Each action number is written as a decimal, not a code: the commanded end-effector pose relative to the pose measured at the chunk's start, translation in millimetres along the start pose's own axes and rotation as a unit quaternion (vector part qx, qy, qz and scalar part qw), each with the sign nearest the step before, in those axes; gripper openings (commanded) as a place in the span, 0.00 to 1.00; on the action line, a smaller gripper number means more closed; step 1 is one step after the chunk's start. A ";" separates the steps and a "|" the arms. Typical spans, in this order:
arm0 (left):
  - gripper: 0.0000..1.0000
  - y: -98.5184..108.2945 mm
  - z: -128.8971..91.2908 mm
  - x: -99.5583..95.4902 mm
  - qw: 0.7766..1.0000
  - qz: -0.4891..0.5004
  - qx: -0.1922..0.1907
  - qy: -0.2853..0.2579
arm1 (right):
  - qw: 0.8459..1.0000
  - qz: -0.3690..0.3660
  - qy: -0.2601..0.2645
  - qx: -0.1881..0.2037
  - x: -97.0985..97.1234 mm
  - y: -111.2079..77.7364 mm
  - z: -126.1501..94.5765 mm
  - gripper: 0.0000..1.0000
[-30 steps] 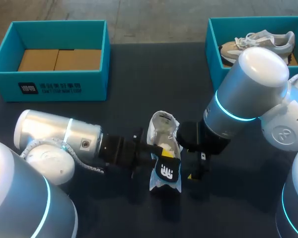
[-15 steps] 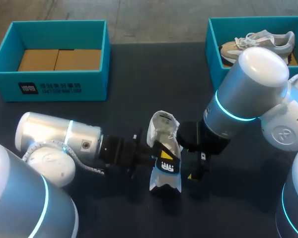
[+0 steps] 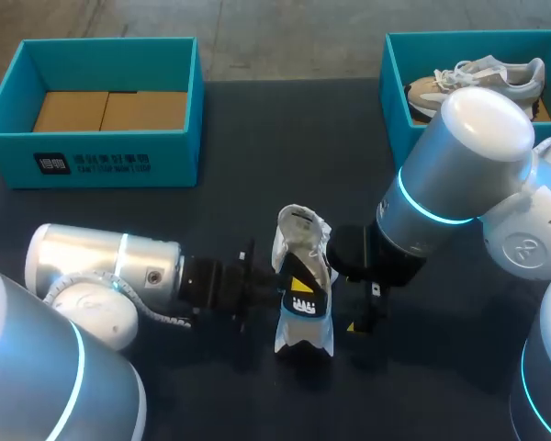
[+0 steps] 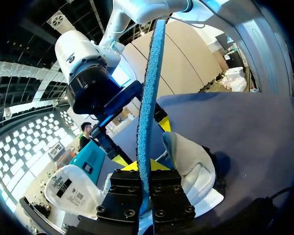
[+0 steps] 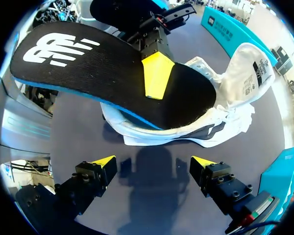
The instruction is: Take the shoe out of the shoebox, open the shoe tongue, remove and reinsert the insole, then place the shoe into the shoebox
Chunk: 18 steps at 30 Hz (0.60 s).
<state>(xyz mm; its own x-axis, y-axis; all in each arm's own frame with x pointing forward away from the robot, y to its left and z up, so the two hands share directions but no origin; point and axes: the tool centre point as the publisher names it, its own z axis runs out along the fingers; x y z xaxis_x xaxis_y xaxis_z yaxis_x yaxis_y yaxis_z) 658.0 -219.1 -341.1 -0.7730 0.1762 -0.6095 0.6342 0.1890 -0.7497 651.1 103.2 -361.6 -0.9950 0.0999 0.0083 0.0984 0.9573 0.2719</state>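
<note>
- Dark table beneath both arms, with a teal left shoebox at the far left corner and brown cardboard on its floor.
- Teal right shoebox at the far right, holding a beige shoe. Near part of both hidden behind the right arm.
- White shoe on the table near the middle, between the two arms and well apart from both boxes. Tongue with its label folded outward, as seen from the right wrist.
- Insole raised over the white shoe, black on top, blue beneath. Impossible to tell whether its far end sits inside the shoe or only rests on it.
- Left gripper pinched on the insole from both faces.
- Left wrist view: insole edge-on only, a thin blue strip rising from between the fingers. Black face not visible from here.
- Right wrist view: full black face of the insole, with one yellow tip of the left gripper pressed flat on it.
- Right gripper spread wide, nothing between its fingers, white shoe just ahead. Largely hidden under the right arm in the head view, bar a yellow speck.
</note>
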 end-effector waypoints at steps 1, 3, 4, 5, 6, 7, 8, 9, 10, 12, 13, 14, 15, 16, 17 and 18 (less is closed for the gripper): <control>0.00 3.4 7.1 -2.9 1.000 0.000 -0.006 0.002 | 1.000 0.000 -0.002 0.001 1.3 0.9 1.7 1.00; 0.00 4.3 8.4 -4.5 1.000 0.000 -0.008 0.002 | 1.000 0.000 -0.002 0.001 1.3 0.9 1.7 1.00; 0.00 4.5 8.9 -5.2 1.000 0.001 -0.009 0.001 | 1.000 0.000 -0.002 0.001 1.3 0.9 1.7 1.00; 0.00 4.7 9.5 -5.8 1.000 0.001 -0.010 0.001 | 1.000 0.000 -0.002 0.001 1.3 0.9 1.7 1.00; 0.00 5.2 10.1 -6.4 1.000 0.001 -0.011 0.002 | 1.000 0.000 -0.002 0.001 1.3 0.9 1.7 1.00; 0.00 5.5 10.4 -6.8 1.000 0.001 -0.012 0.003 | 1.000 0.000 -0.002 0.001 1.3 0.9 1.7 1.00; 0.00 6.7 10.9 -7.6 1.000 -0.001 -0.016 0.005 | 1.000 0.000 -0.002 0.001 1.3 0.9 1.7 1.00; 0.00 7.9 11.0 -8.0 1.000 0.000 -0.019 0.006 | 1.000 0.000 -0.002 0.001 1.3 0.9 1.7 1.00; 0.00 8.8 11.1 -8.2 1.000 0.000 -0.020 0.006 | 1.000 0.000 -0.002 0.001 1.3 0.9 1.7 1.00; 0.00 11.0 10.9 -8.4 1.000 -0.002 -0.023 0.010 | 1.000 0.000 -0.002 0.001 1.3 0.9 1.7 1.00; 0.00 11.2 10.7 -8.4 1.000 -0.002 -0.023 0.012 | 1.000 0.000 -0.002 0.001 1.3 0.9 1.7 1.00; 0.00 11.7 10.2 -8.2 1.000 -0.002 -0.023 0.014 | 1.000 0.000 -0.002 0.001 1.3 0.9 1.7 1.00; 0.00 12.0 9.7 -8.0 1.000 -0.001 -0.023 0.015 | 1.000 0.000 -0.002 0.001 1.3 0.9 1.7 1.00; 0.00 12.3 9.1 -7.9 1.000 -0.001 -0.023 0.016 | 1.000 0.000 -0.002 0.001 1.3 0.9 1.7 1.00; 0.00 12.6 8.6 -7.9 1.000 -0.001 -0.023 0.016 | 1.000 0.000 -0.002 0.001 1.3 0.9 1.7 1.00; 0.00 12.7 7.9 -7.8 1.000 0.000 -0.023 0.017 | 1.000 0.000 -0.002 0.001 1.3 0.9 1.7 1.00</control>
<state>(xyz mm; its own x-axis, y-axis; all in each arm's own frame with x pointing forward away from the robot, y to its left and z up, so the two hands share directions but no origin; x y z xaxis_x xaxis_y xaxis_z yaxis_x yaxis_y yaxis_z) 669.7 -226.3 -347.9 -0.7723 0.2002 -0.6028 0.6351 0.2308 -0.7371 651.1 103.2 -361.6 -0.9950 0.1000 0.0083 0.0984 0.9573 0.2719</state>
